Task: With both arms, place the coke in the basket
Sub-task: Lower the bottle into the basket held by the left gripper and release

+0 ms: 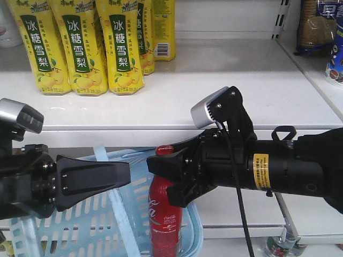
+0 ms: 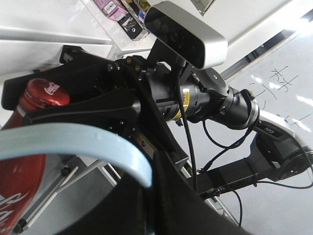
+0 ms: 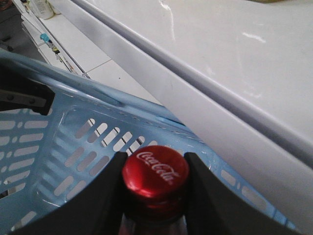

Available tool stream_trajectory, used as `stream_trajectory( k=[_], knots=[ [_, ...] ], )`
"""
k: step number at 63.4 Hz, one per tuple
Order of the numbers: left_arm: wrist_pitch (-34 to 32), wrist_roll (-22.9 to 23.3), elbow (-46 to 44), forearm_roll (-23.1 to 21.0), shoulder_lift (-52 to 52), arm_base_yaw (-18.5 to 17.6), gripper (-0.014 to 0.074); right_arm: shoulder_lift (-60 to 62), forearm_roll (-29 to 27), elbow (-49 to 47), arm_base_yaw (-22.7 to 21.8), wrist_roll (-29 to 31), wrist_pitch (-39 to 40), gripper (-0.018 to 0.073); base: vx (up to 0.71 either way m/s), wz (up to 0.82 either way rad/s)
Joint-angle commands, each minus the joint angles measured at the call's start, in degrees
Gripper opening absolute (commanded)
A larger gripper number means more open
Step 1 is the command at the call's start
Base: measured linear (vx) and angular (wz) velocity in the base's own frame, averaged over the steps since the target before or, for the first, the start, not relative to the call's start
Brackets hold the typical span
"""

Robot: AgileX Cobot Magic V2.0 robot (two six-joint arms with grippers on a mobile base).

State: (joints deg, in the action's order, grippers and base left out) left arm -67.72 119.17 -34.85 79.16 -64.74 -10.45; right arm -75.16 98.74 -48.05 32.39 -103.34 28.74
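The coke [image 1: 165, 214] hangs straight up by its neck. Its body looks to be down in a corner of the basket [image 1: 80, 225], but I cannot see if it touches the bottom. The right gripper [image 1: 161, 167] pinches the neck just under the red cap, and the left gripper [image 1: 126, 174] looks pressed shut on the handle [image 1: 119, 214], holding the basket up. I think this is the putting-in step: next the right gripper should go down until the coke rests, then let go, while the left one holds steady.
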Motion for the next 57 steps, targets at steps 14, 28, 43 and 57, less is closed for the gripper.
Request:
stream_trajectory(
  k=[14,28,43,57],
  knots=[
    [-10.0,-0.2,-1.5,-5.3,1.2,-0.4,-0.0006,-0.1,-2.1,-1.6,-0.8,-0.5,-3.8,0.0473,0.0,0.0],
    [-10.0,-0.2,-1.5,-5.3,1.2,-0.4,-0.0006,4.8,4.2,-1.6,-1.1,-4.8,-4.1,0.0465,0.0,0.0],
    [-10.0,-0.2,-1.5,-5.3,1.2,-0.4,-0.0006,14.1,4.2,-1.6,-5.1,-6.8,-3.7,0.0224,0.0,0.0],
    [-10.0,-0.2,-1.5,-5.3,1.2,-0.4,-0.0006,24.7,4.2,4.9,-6.6,-6.5,-6.0,-0.001,0.0,0.0]
  ],
)
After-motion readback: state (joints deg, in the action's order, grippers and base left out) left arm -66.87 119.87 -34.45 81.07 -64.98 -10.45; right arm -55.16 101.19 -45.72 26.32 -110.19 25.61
